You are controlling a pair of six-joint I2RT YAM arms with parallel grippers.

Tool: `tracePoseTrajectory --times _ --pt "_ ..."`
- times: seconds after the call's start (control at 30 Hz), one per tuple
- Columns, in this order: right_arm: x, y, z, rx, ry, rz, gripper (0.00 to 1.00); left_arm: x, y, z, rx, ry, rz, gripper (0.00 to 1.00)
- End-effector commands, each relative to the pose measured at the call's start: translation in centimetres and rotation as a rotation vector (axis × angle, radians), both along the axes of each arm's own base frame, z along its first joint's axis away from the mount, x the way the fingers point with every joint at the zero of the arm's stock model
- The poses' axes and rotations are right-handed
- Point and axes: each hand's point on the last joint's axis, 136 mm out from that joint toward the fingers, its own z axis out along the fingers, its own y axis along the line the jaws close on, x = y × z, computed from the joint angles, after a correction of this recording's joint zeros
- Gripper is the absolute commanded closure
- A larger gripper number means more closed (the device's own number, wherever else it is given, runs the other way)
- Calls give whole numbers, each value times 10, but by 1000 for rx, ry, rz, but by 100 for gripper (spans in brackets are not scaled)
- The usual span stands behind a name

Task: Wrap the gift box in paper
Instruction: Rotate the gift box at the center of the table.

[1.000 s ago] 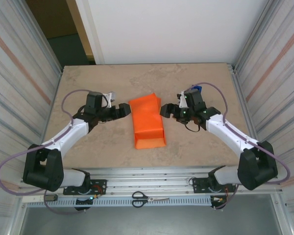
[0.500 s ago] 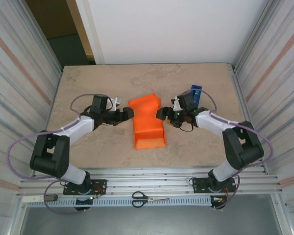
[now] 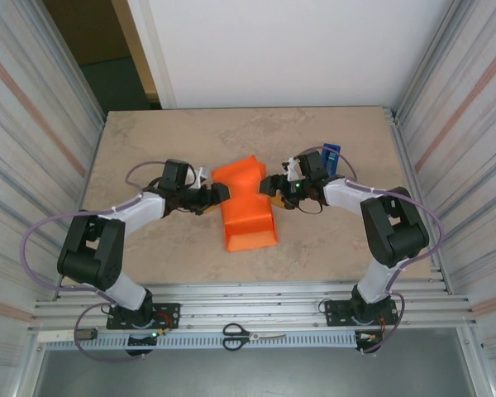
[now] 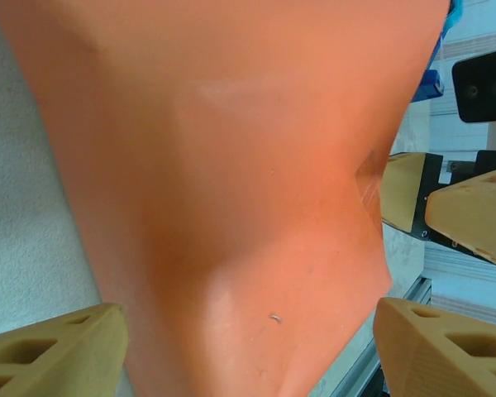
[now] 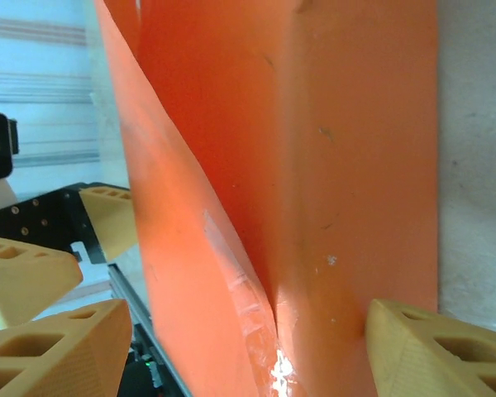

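The left jaws stand wide apart, their tan fingers point(image 4: 54, 351) straddling the paper point(image 3: 246, 211), whose orange face lies between them. Whether the fingers touch it I cannot tell. The right jaws are spread just as wide, fingers point(image 5: 434, 347) on either side of the same folded bundle, one fingertip close against its edge. The paper lies on the worktop point(image 3: 149, 141) between the two pairs of jaws, which face each other across it. A blue tape dispenser point(image 3: 331, 155) stands just behind the right jaws.
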Motion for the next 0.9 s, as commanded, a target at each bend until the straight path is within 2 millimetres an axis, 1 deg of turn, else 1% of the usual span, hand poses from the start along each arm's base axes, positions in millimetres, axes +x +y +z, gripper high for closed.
tracePoseTrajectory --times 0.0,0.07,0.17,0.23,0.3,0.37,0.43,0.47,0.6,0.67,0.73,0.87 --pt "9 8 23 57 -35 23 25 2 0 15 14 -49 -13 22" --pt "7 -4 22 -14 -43 -14 25 0 3 11 34 -37 0 21" --pt "-2 -24 31 -131 -138 -55 24 -2 9 13 46 -40 35 20" --pt "-12 -35 43 -219 -259 -60 24 -5 13 13 61 -47 58 19" --pt "-26 -49 46 -335 -358 -61 27 -10 15 8 78 -40 76 18" --pt "-44 -54 41 -403 -429 -13 30 -16 14 5 81 -32 70 18" --pt "-57 -61 30 -449 -445 2 36 -21 12 4 92 -40 66 19" --pt "-66 -63 24 -467 -448 7 37 -22 12 5 97 -54 67 19" --pt "-91 -58 6 -509 -494 67 38 -27 19 9 105 -103 100 18" --pt "-96 -55 -2 -526 -504 80 42 -30 21 11 105 -112 99 18" --pt "-96 -51 -9 -536 -510 81 45 -32 22 10 106 -114 103 18" --pt "-97 -41 -17 -543 -527 106 45 -37 27 7 120 -114 113 17"
